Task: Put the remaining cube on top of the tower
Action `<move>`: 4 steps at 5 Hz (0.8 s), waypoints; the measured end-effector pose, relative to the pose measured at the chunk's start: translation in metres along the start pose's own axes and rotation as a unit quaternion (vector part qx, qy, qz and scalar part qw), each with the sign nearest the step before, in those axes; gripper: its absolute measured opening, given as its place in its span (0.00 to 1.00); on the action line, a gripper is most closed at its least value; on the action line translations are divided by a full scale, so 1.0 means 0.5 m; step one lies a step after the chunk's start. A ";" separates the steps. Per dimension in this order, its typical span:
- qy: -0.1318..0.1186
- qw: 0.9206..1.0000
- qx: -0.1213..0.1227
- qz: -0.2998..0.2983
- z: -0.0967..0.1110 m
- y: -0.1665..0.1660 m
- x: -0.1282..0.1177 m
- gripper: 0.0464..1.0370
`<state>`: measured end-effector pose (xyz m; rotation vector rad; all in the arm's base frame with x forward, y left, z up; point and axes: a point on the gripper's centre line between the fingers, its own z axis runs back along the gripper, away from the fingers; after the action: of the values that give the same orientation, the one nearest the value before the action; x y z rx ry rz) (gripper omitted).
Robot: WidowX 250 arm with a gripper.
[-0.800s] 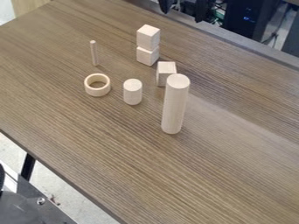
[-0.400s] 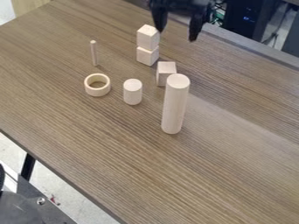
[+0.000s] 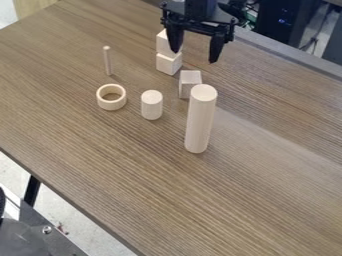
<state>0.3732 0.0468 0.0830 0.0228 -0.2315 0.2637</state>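
Cube (image 3: 189, 82) seen on the wood-grain worktop (image 3: 100, 165); gripper (image 3: 194, 56) fingers (image 3: 216, 47) held apart.
It is partly hidden by a tall cylinder (image 3: 200, 122), the two-cube tower (image 3: 168, 63) by the gripper; ring (image 3: 111, 104), short cylinder (image 3: 151, 107) and rod (image 3: 108, 62) are spaced nearby, dark equipment (image 3: 277, 27) seen beyond.

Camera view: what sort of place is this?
Likely a robotics lab or workshop: a wood-grain table with plain wooden blocks, a black robot gripper over it, and electronics behind.

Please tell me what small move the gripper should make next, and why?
Probably lower the open gripper toward the lone cube, keeping clear of the tower: its fingers are apart above that cube, and one overlaps the tower's top cube in view.
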 end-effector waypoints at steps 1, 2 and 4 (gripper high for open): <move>0.004 1.000 0.004 0.025 -0.004 0.002 -0.006 0.96; 0.002 0.999 0.009 0.032 -0.003 -0.003 -0.006 0.96; 0.013 0.997 0.016 0.080 -0.020 -0.007 -0.009 0.96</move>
<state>0.3722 0.0427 0.0721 0.0322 -0.2044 0.4263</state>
